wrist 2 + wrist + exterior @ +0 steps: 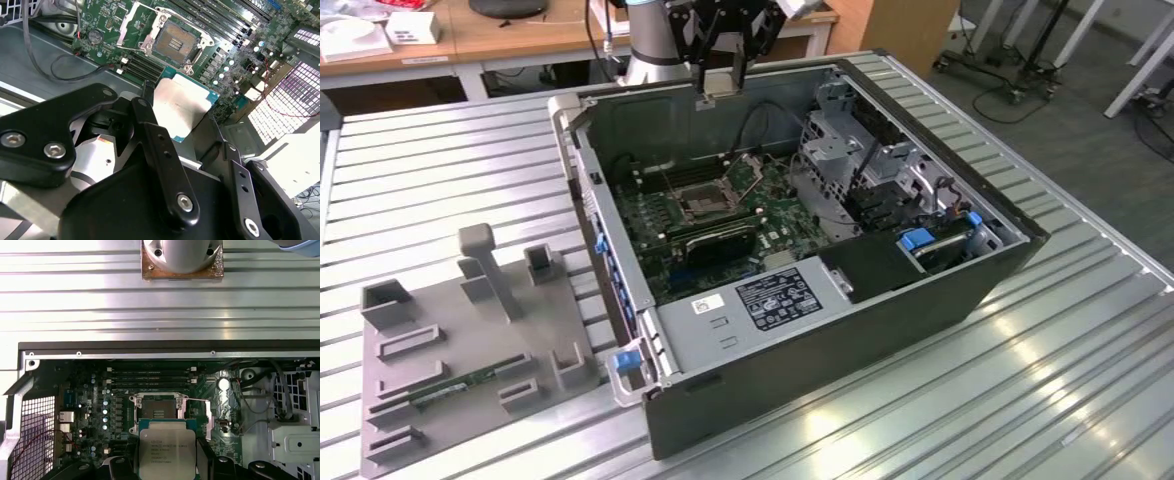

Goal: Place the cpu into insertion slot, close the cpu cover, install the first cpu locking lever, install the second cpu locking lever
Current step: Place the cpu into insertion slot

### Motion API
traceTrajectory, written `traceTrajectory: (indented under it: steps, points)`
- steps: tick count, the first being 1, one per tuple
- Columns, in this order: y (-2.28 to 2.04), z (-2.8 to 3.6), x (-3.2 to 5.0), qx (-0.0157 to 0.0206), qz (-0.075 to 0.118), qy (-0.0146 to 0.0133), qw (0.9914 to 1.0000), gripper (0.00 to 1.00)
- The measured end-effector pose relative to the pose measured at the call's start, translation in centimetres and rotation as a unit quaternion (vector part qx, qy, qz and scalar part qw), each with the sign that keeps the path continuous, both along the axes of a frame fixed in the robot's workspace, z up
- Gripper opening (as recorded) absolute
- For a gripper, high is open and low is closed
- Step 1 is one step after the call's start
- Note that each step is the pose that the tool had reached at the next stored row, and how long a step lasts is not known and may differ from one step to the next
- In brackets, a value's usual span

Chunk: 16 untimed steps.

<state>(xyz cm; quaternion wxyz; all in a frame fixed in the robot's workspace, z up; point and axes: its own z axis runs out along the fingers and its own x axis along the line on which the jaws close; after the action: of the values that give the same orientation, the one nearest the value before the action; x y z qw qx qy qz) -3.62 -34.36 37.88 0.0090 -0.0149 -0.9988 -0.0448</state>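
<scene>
Gripper (720,88) pinches the cpu (162,452) by two edges; I see its flat, square, silvery-tan, green-rimmed lid, apart from the uncovered insertion slot (159,412).

The exterior view is looking down from high and well back, taking in the whole open dark-grey metal computer case (767,395) lying on the ribbed silvery metal table (440,150). The first wrist view is facing straight down into that case from moderately near. The second wrist view is peering slantwise past the black gripper (179,114), very near the green motherboard (107,15). All three are sharing the square dark insertion slot with its silvery rim (703,203). Both wrist views are sharing the flat square silvery-tan cpu (162,452).
</scene>
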Motion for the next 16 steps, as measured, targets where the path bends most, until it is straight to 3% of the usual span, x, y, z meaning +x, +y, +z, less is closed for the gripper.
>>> traceTrajectory:
  steps: [4,8,12,16]
  points:
    - [0.00,-0.05,0.00,0.0000,-0.029,0.0000,0.99958,0.54]
    - [0.00,-0.12,0.00,0.0000,-0.065,0.0000,0.99787,0.54]
    - [0.00,-0.20,0.00,0.0000,-0.101,0.0000,0.99488,0.54]
    - [0.00,-0.27,0.00,0.0000,-0.138,0.0000,0.99048,0.54]
